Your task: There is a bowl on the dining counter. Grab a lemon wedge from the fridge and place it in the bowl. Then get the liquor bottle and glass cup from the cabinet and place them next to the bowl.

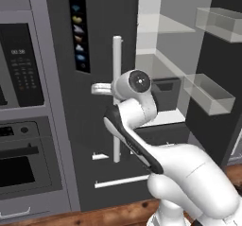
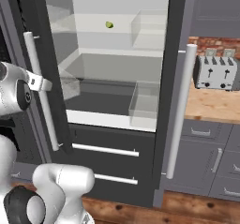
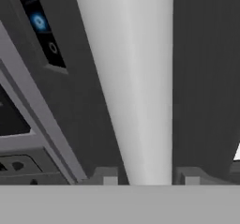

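At the left-hand door of the fridge [image 1: 94, 140], the gripper [image 3: 150, 181] is seen set about the long white bar handle [image 3: 133, 87], one dark fingertip on each side of the bar; the jaws stand apart with the bar between them, and whether the pads actually press on it cannot be told. The right-hand door [image 2: 176, 78] is swung open and the white interior is exposed. A small yellow-green piece, taken to be the lemon wedge [image 2: 109, 25], is seen lying on an upper shelf, well above the lower clear bins. If the left door is to be swung, the bar should be kept centred between the fingers, and the pull should be made along the door's arc so that the handle is not slipped off
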Tool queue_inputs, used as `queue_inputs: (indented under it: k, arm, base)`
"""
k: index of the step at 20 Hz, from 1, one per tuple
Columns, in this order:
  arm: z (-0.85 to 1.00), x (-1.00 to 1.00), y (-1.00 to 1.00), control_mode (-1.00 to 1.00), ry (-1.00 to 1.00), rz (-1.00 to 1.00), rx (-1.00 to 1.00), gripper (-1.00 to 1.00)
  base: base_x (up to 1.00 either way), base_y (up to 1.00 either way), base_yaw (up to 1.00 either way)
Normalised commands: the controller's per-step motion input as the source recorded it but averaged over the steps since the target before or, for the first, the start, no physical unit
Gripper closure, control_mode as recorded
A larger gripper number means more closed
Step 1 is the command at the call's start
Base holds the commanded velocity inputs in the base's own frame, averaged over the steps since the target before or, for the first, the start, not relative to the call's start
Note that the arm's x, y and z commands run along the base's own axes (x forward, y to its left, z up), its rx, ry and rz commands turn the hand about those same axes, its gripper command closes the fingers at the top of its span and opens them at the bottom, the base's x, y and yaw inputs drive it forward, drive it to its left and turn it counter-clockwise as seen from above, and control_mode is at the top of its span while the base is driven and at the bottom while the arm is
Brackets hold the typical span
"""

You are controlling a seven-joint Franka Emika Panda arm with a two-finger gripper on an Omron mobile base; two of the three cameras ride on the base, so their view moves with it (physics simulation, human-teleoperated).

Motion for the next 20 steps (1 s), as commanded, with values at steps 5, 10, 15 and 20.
queue_inputs:
  k: [5,10,15,20]
  arm:
    - [-0.24,-0.63,0.98,-1.00,0.02,0.09,0.03,-1.00]
    - [0.17,-0.58,0.12,-1.00,0.02,0.01,0.25,-1.00]
    - [0.39,-0.85,-0.68,-1.00,0.00,0.00,0.43,-1.00]
    - [0.44,-0.53,-0.89,-1.00,0.00,0.00,0.47,-1.00]
  base:
    - [0.00,0.00,0.00]
    - [0.00,0.00,0.00]
    - [0.00,0.00,0.00]
    - [0.00,0.00,0.00]
